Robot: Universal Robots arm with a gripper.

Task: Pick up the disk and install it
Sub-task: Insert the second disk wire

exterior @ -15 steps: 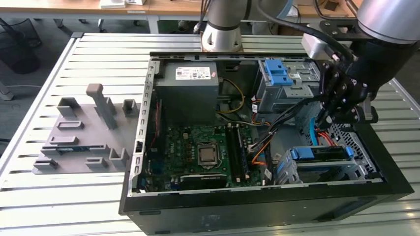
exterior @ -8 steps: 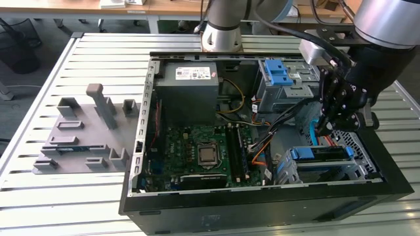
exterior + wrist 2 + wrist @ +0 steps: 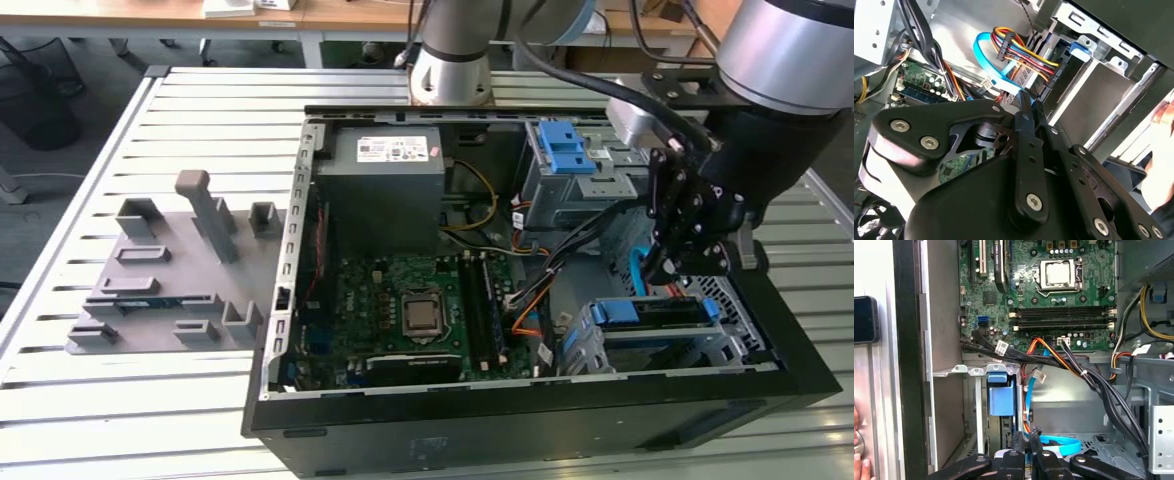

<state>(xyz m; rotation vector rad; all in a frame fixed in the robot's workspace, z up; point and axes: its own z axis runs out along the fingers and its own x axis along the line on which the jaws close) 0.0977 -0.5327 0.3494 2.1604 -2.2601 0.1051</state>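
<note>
Blue-framed, the disk (image 3: 663, 312) sits in the drive bay at the computer case's (image 3: 534, 425) front corner. Directly above it inside the case hangs the claw (image 3: 681, 262), fingers nearly closed, pinching a blue cable, apart from the disk.

Slatted metal table (image 3: 120, 420), wooden desks (image 3: 160, 12) behind, grey floor.

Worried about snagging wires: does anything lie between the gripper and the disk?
Yes. A blue flat cable curls from the gripper's fingers, near the disk in its cage; black and orange wires cross nearby.
</note>
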